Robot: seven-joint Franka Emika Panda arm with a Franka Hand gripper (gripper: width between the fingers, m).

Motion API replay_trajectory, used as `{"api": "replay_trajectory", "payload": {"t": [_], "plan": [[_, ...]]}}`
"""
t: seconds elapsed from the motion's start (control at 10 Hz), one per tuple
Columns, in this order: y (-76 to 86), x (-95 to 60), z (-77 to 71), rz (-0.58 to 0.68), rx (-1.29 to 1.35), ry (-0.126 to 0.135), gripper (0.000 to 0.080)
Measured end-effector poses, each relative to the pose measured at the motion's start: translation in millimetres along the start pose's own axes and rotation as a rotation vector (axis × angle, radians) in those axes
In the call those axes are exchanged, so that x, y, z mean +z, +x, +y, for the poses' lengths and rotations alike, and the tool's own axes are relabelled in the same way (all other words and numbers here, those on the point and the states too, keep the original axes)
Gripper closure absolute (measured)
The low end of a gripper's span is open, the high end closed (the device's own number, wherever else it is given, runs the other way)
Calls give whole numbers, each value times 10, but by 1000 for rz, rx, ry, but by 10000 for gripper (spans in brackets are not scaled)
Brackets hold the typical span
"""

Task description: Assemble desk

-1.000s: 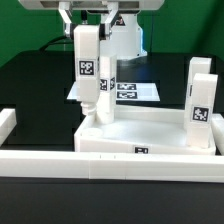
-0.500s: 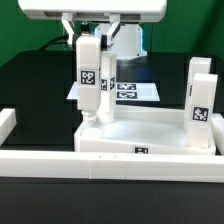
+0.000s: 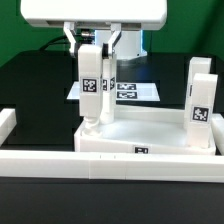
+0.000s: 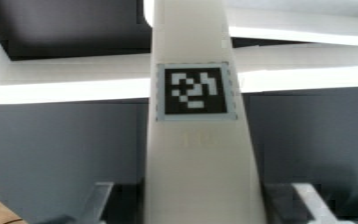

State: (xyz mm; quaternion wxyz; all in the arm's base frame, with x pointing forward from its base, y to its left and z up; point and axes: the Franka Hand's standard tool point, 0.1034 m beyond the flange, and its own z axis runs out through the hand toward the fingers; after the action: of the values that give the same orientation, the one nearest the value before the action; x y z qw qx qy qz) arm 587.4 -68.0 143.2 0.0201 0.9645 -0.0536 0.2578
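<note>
- The leg (image 3: pixel 90 88) in the gripper (image 3: pixel 92 45) stands upright, long axis vertical, over the corner of the tabletop (image 3: pixel 150 128) on the exterior view's left.
- Its narrow lower end meets the tabletop surface at that corner; whether it is seated I cannot tell.
- The leg is a smooth white square post with flat faces, and a black-and-white square tag faces the exterior camera.
- The fingers (image 3: pixel 107 70) are partly closed, clamped on the leg's upper part from both sides.
- In the wrist view the leg (image 4: pixel 197 120) runs as a long white bar with its tag in the middle.
- The tabletop is a white rectangular tray with a raised rim, lying flat.
- A second leg (image 3: pixel 200 100) stands upright at the corner on the exterior view's right.
- A long white rail (image 3: pixel 110 163) lies in front on the black table (image 3: pixel 30 85).
- The marker board (image 3: pixel 135 91) lies flat behind.
</note>
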Motion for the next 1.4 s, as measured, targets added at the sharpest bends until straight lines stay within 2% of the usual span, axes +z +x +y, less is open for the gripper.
{"api": "replay_trajectory", "payload": {"t": [1.0,1.4], "plan": [[-13,67,22,-7,12,-3,509],[-76,122,54,-19,15,-9,509]]}}
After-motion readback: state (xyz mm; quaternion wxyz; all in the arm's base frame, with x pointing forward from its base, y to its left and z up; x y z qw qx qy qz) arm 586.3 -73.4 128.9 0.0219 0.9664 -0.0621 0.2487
